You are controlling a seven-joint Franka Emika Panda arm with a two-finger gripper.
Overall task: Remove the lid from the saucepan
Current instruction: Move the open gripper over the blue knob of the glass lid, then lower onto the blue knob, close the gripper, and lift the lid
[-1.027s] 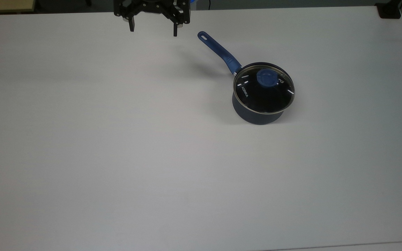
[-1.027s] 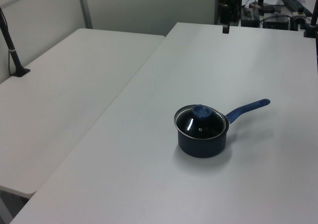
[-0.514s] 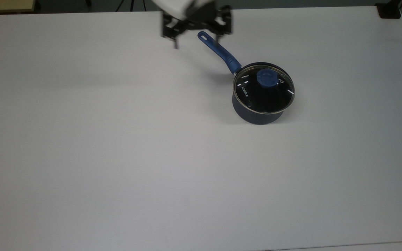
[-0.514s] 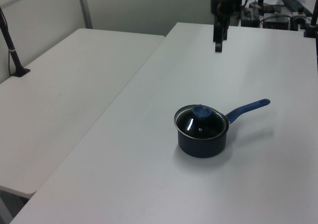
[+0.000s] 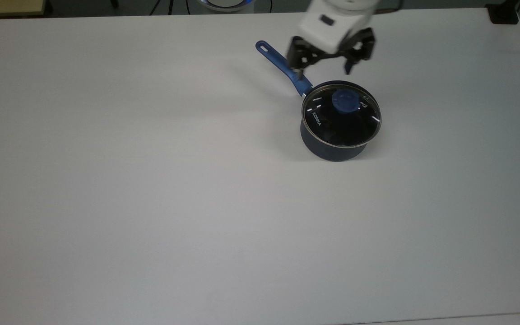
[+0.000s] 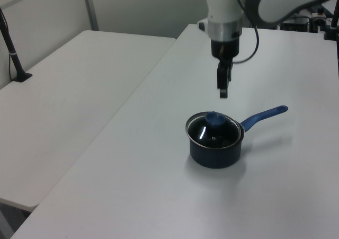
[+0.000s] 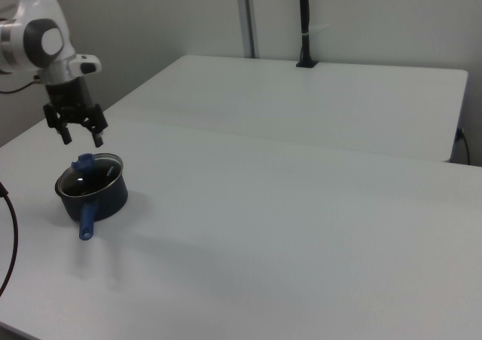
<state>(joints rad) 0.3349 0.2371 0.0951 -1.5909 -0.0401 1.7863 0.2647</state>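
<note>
White tabletop (image 5: pixel 151 203) carries one saucepan (image 5: pixel 330 149) with one lid (image 5: pixel 341 118) seated on it, just below and ahead of your end effector (image 5: pixel 324 67), which hangs above the pan's far rim with its fingers spread apart. Your risk is descending off-centre: a fingertip could strike the glass or handle (image 5: pixel 282 63) instead of straddling the blue knob (image 5: pixel 345 100), shoving the pan.
</note>
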